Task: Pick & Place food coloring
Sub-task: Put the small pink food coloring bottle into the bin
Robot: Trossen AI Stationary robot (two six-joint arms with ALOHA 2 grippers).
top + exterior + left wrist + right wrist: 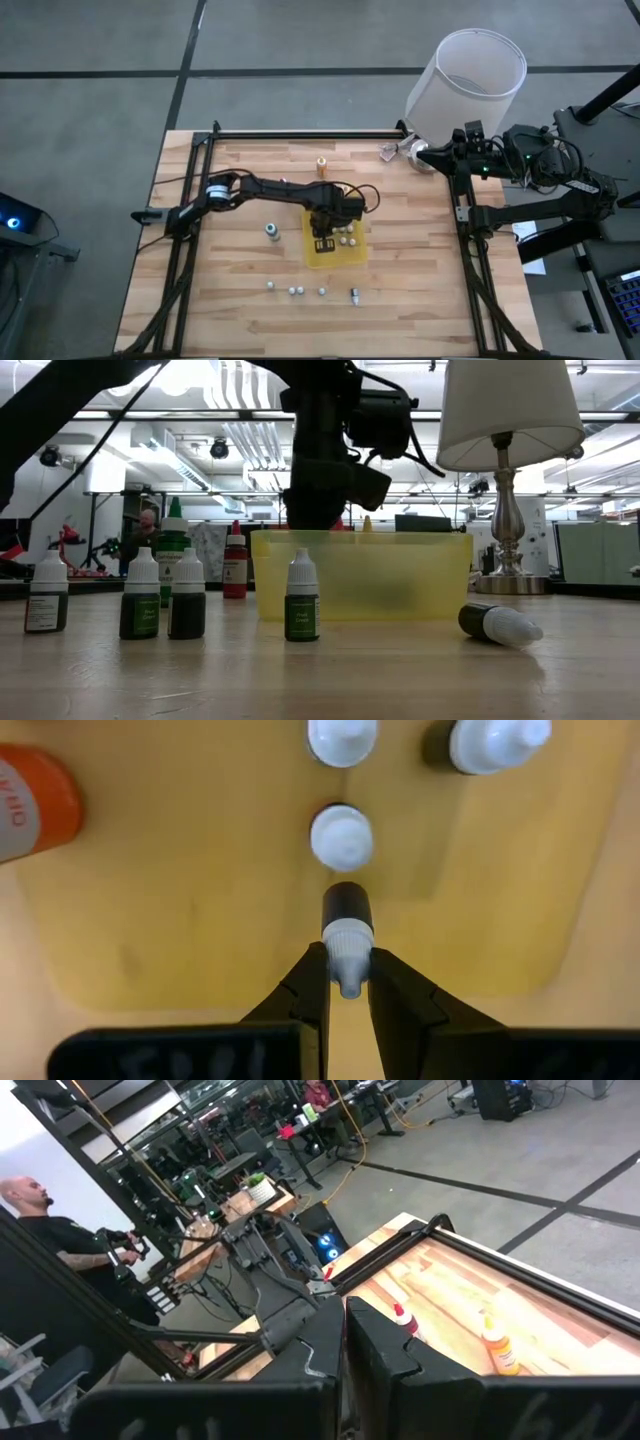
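The dark food coloring bottle [346, 910] was pinched by its white cap in the jaws of the left gripper [347, 982], held over the yellow tray [335, 255] at mid-desk [250, 320], just beside other white-capped bottles [342, 836] standing inside. More bottles [163, 605] stood on the desk; one [498, 624] lay on its side. The right gripper [345, 1335] waited at the far right corner, jaws closed on nothing.

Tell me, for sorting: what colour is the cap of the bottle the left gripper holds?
White; the left gripper pinches the bottle by its cap. The left wrist view shows it best.
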